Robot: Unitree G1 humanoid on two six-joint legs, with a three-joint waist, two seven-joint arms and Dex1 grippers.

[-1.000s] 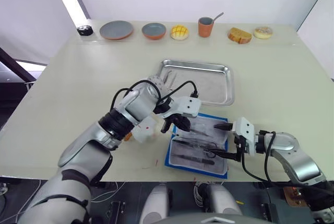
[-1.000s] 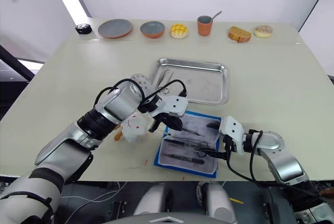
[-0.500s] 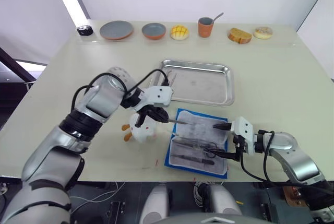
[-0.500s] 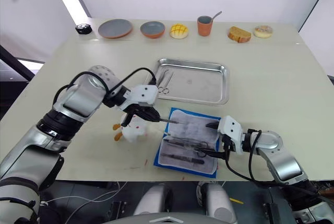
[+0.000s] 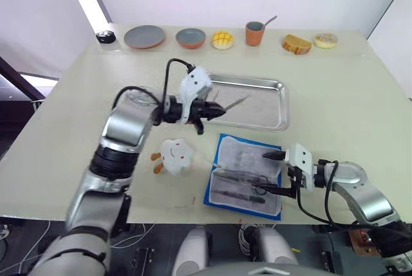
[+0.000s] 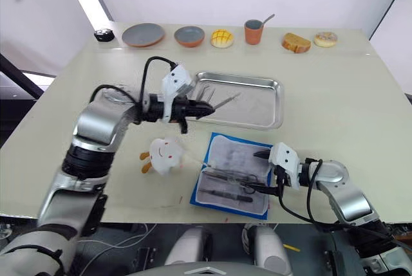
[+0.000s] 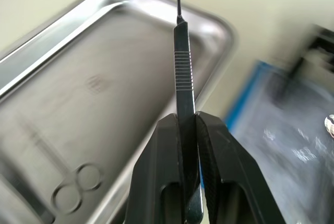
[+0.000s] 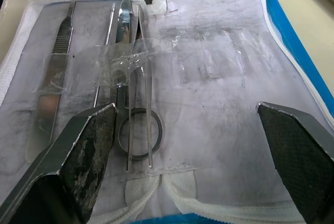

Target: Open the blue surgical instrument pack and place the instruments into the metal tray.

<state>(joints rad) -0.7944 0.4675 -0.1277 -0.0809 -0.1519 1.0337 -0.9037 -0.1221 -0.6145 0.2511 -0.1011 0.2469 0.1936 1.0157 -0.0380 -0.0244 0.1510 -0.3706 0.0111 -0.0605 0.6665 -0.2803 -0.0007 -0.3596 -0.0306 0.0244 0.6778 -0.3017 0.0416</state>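
Metal tray (image 5: 273,105) at table middle, long side running 9 to 3 o'clock; one ring-handled tool (image 7: 78,185) already inside, near its 9 o'clock end

Blue surgical instrument pack (image 5: 222,189) lies open flat just beside tray, at its 6 o'clock side; several instruments (image 8: 130,78) left in pockets, long way across pack

Left gripper (image 5: 212,111) pinches slim flat handle tool (image 7: 182,67) over tray's 9 o'clock edge, tip pointing to 2 o'clock

Right gripper (image 5: 273,173) spread wide, empty, at pack's 3 o'clock edge

Job partly done, I think
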